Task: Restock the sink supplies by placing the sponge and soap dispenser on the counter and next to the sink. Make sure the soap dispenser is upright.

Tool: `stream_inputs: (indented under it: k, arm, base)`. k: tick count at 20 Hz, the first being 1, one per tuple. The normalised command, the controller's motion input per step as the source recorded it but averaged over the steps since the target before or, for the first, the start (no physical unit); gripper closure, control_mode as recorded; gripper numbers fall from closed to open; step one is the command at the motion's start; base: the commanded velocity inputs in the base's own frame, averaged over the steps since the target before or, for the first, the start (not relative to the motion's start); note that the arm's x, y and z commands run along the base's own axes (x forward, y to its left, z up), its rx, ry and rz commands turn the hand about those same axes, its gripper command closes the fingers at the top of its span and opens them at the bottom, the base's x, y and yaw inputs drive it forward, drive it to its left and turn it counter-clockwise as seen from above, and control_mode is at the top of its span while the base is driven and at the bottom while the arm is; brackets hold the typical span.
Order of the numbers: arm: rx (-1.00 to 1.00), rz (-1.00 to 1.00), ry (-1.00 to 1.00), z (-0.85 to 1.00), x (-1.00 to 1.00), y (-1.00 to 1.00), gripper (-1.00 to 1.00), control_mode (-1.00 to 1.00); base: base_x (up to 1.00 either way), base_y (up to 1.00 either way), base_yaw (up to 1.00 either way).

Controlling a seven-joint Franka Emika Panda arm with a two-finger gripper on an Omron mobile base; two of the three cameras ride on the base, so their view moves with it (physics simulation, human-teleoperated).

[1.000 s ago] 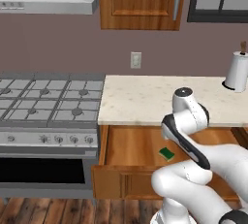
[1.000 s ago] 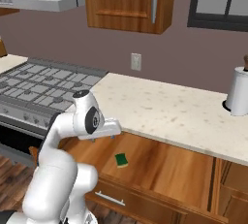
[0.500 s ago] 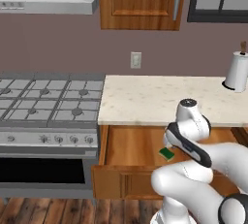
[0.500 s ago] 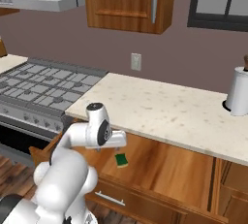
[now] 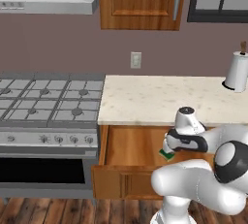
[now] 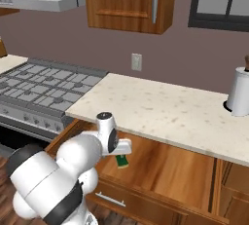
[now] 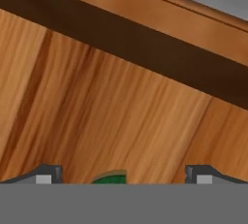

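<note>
One green sponge [image 6: 121, 161] in one open drawer [image 5: 133, 145], jaws spread wide above it, one paper-towel roll [image 5: 238, 71] on counter [image 5: 155, 98]

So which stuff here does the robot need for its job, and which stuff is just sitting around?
For the job:
- sponge, lying in the open drawer
- counter, where it must go
- gripper, open over the sponge

Just sitting around:
- paper-towel roll
- stove
- wall outlet
- upper cabinet
</note>
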Motion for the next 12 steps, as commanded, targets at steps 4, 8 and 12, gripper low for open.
stream_inputs:
  k: [4,8,12]
  arm:
    - [0.03,0.00,0.01,-0.38,0.21,0.00,-1.00,-1.00]
    - [0.01,0.00,0.00,-0.36,0.09,0.00,-1.00,-1.00]
    - [0.00,0.00,0.00,-0.15,0.04,0.00,-1.00,-1.00]
  base:
    - [0.00,0.00,0.00]
    - [0.00,0.00,0.00]
    - [0.00,0.00,0.00]
